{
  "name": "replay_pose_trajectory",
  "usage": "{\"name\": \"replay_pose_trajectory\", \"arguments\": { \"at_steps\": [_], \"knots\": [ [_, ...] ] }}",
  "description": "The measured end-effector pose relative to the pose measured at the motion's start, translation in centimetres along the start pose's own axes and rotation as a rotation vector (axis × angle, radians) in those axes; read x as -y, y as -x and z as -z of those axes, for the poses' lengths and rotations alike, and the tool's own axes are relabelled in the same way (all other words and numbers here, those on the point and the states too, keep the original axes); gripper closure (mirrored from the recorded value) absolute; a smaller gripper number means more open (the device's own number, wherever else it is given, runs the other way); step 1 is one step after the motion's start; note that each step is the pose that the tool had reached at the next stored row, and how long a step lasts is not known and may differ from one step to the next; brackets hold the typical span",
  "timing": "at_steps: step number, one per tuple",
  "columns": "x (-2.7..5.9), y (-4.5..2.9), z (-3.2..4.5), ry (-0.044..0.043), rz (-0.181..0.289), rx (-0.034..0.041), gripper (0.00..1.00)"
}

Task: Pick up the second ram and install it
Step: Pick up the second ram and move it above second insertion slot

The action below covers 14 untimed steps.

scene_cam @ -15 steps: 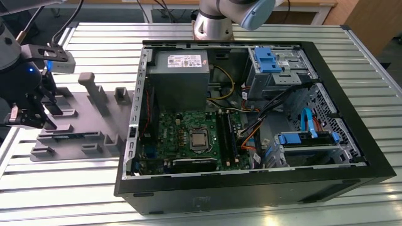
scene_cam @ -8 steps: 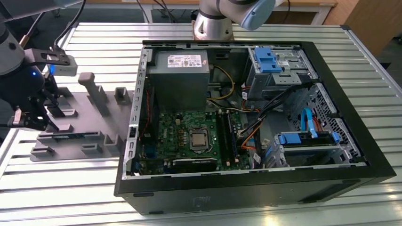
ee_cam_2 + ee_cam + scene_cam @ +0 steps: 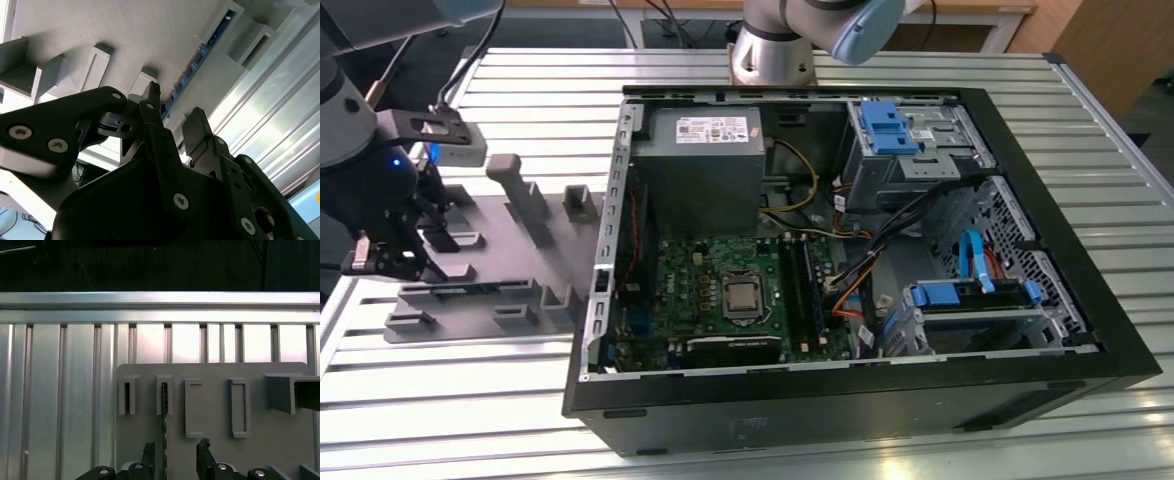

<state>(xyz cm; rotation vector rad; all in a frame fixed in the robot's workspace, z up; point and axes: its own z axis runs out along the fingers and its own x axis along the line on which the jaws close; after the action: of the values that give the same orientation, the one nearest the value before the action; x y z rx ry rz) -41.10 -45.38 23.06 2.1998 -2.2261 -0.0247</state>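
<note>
Table is showing ribbed bare metal, smooth and reflecting light. Tray is presenting matt grey plastic with a fine grainy texture. Gripper is showing matt black parts with shiny metal screws. Computer case is wearing a matt black skin.

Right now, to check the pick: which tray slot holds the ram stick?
The narrow slot in line with the gripper: the second ram stands edge-on in it; the other slots show no board.
</note>
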Motion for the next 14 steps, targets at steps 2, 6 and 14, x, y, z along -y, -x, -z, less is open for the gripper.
{"name": "replay_pose_trajectory", "arguments": {
  "at_steps": [2,6,14],
  "knots": [
    [0.00,-0.07,-0.13,-0.0001,0.000,0.0000,0.55],
    [0.01,-0.22,-0.39,-0.0001,0.000,0.0000,0.55],
    [0.01,-0.43,-0.78,-0.0001,0.000,-0.0001,0.55]
  ]
}}
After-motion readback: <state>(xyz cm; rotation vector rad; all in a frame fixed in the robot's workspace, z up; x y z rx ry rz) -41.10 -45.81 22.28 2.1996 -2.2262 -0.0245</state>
